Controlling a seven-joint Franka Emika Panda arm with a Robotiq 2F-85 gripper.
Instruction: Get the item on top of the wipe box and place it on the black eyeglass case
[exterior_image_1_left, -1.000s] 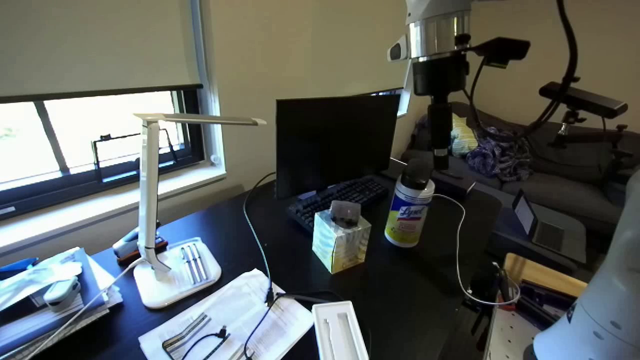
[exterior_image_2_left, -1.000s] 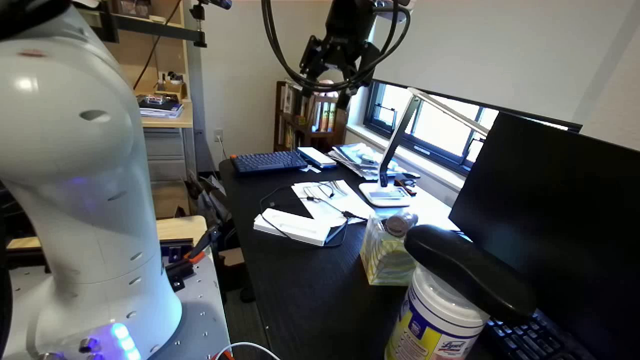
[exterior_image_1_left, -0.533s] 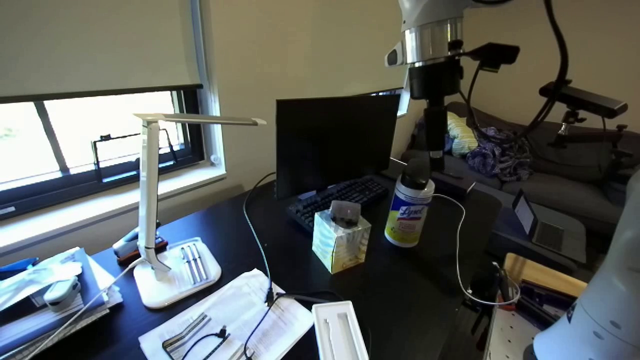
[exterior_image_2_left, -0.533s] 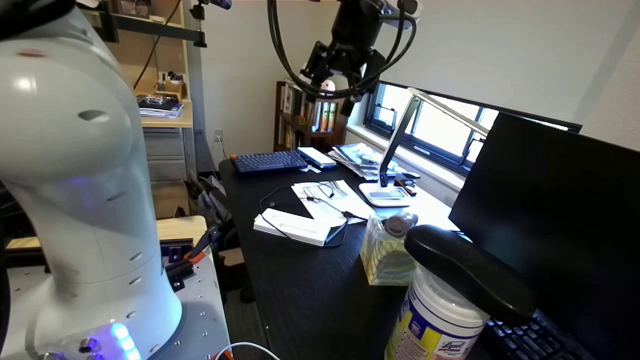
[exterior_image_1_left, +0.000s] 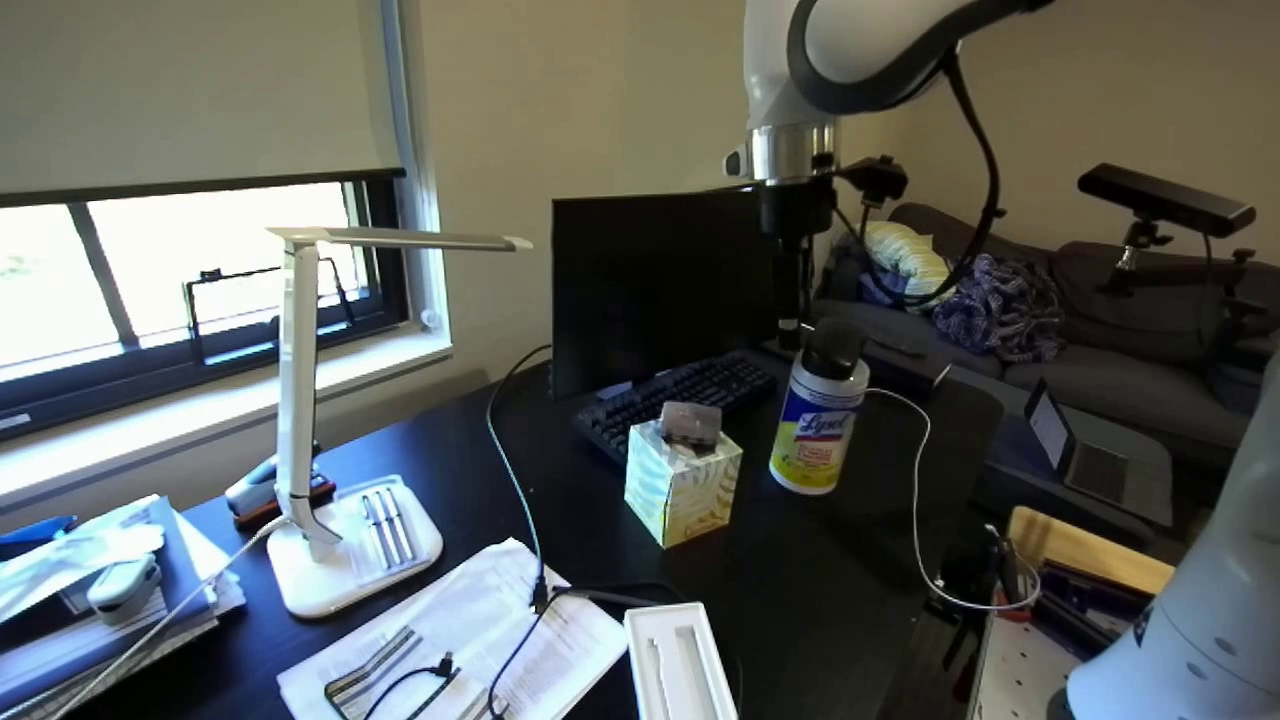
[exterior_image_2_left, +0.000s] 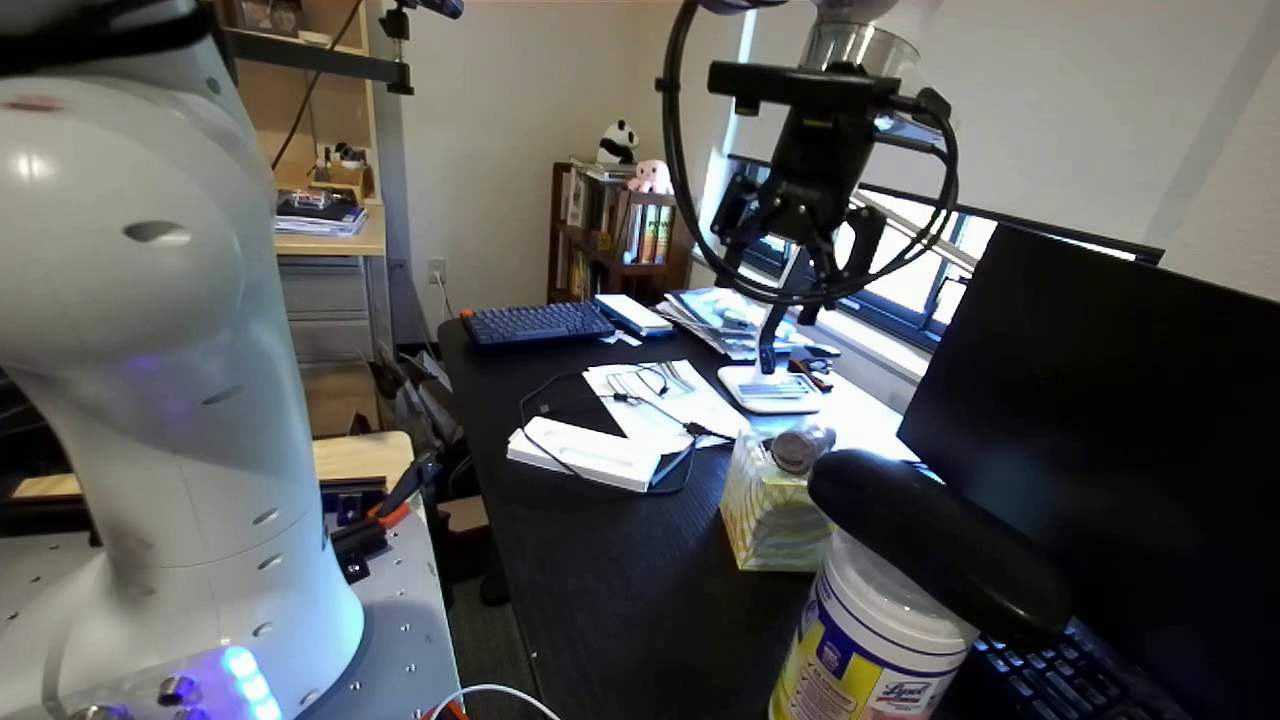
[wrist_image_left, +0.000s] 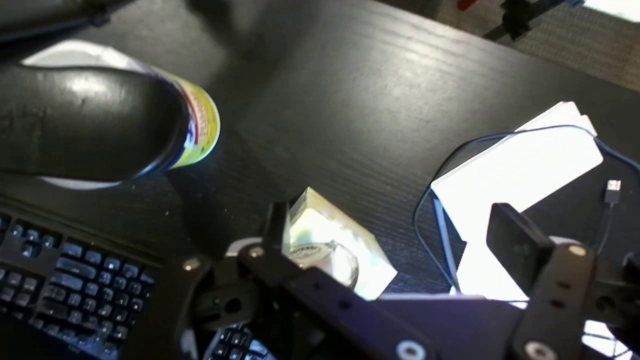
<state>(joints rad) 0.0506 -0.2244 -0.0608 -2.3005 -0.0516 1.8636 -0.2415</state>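
The wipe box (exterior_image_1_left: 672, 495) is a pale yellow-green and white carton on the dark desk; it also shows in an exterior view (exterior_image_2_left: 765, 515) and in the wrist view (wrist_image_left: 345, 222). A small clear, rounded item (exterior_image_1_left: 690, 425) lies on its top; it also shows in an exterior view (exterior_image_2_left: 800, 447) and in the wrist view (wrist_image_left: 342, 262), partly hidden by a finger. The black eyeglass case (exterior_image_2_left: 935, 545) rests on a canister's lid; the wrist view shows it too (wrist_image_left: 90, 120). My gripper (wrist_image_left: 396, 232) is open and empty, above the desk and apart from the box.
The Lysol canister (exterior_image_1_left: 815, 430) stands beside the box, under the case. A monitor (exterior_image_1_left: 665, 290) and keyboard (exterior_image_1_left: 735, 380) are behind. A white lamp (exterior_image_1_left: 300, 400), papers (exterior_image_1_left: 480, 630), a white tray (exterior_image_1_left: 680, 665) and loose cables lie toward the other end of the desk.
The arm and open gripper have moved across and lower, closer to the box and canister. The box, the item on it, the canister and the case have not moved.
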